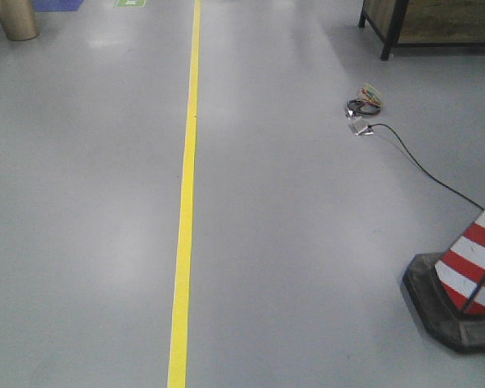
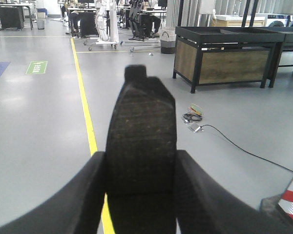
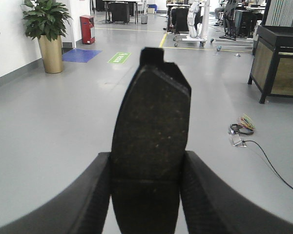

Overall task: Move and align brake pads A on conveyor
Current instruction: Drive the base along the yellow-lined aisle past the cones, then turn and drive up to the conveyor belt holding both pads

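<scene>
Front view: only grey floor, a yellow floor line (image 1: 184,218), a striped traffic cone (image 1: 469,271) at right, and a cable bundle (image 1: 365,103) near a black bench leg; no arms, pads or conveyor in frame. Left wrist view: left gripper (image 2: 139,185) is raised and points out level across the room, its fingers (image 2: 88,195) shut on each other with no brake pad between them. Right wrist view: right gripper (image 3: 146,190) sits in the same level pose, also closed and empty. Potted plant (image 3: 48,29) is at far left.
</scene>
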Tool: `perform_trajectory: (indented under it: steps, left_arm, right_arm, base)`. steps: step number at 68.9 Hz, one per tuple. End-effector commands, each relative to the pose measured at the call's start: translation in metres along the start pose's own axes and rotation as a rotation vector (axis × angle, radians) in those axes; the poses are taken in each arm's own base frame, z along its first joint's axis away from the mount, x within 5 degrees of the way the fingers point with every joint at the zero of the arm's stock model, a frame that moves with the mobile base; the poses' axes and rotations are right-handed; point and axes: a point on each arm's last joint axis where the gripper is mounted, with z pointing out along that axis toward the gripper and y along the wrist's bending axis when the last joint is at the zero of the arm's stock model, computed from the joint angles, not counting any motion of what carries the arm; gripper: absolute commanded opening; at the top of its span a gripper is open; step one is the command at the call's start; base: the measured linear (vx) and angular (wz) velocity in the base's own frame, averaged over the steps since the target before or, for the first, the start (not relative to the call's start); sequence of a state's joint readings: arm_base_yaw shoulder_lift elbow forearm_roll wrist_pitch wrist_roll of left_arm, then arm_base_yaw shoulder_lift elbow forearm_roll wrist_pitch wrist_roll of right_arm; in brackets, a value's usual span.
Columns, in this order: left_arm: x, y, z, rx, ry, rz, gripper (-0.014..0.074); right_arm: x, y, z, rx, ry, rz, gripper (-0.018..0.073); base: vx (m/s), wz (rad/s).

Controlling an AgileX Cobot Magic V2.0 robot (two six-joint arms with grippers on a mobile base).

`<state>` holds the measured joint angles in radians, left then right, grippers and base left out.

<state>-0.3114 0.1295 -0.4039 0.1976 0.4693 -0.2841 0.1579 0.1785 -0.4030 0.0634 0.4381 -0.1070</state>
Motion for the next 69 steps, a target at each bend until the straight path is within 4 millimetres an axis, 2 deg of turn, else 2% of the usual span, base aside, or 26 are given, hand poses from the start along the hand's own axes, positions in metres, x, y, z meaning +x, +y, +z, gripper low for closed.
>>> perform_trajectory:
  steps: [1, 32, 69]
  left_arm:
    - [-0.0170, -0.0032, -0.0019, 0.028, -0.103, -0.003, -0.0006]
    - [-0.0170, -0.0032, -0.0019, 0.028, -0.103, -0.003, -0.0006]
    - [-0.0170, -0.0032, -0.0019, 0.028, -0.103, -0.003, -0.0006]
  right_arm:
    - [-0.0175, -0.0016, -0.0022, 0.017, -0.117, -0.011, -0.0006]
    - [-0.0175, -0.0016, -0.0022, 0.017, -0.117, -0.011, -0.0006]
    - [-0.0175, -0.0016, -0.0022, 0.017, -0.117, -0.011, -0.0006]
  base:
    - [0.56, 0.01]
    - [0.45, -0.18]
    - [0.26, -0.75]
